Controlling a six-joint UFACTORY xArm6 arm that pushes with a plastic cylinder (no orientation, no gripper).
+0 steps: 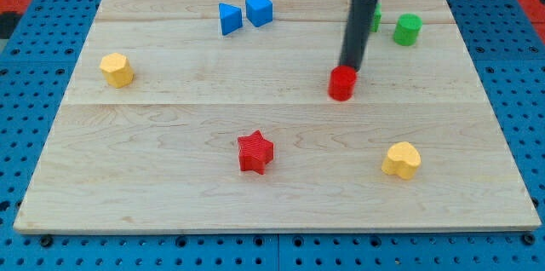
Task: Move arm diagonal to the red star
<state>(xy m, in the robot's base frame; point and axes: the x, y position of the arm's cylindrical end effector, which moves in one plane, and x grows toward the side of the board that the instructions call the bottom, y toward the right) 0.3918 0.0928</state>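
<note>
1. Desk (170, 126): a pale wooden board is lying on a blue pegboard, carrying eight blocks that can be made out.
2. My tip (348, 70): the rod is coming down from 12 o'clock and is ending at the top rear of the red cylinder (341, 83), apparently touching it. There is no gripper on this arm, so nothing is open, closed or holding.
3. Red star (255, 152): the task's block is sitting a little below the board's centre, at about 7 to 8 o'clock from my tip and well apart from it.
4. Bystanders: the blue triangle (229, 19) and blue cube (259, 9) are sitting at 11 o'clock of the board; the green cylinder (407, 30) at 1 o'clock, with a second green block (375, 20) half hidden behind the rod; the yellow hexagon (117, 70) at 9 o'clock; the yellow heart (401, 160) at 4 o'clock.
5. Handling note, as judgement: my tip is already lying up and to the right of the star, so only a short approach seems needed.
6. Risk: heading straight at 7 o'clock is likely pushing the red cylinder along; skirting it first, then stopping short of the star, seems safer.
</note>
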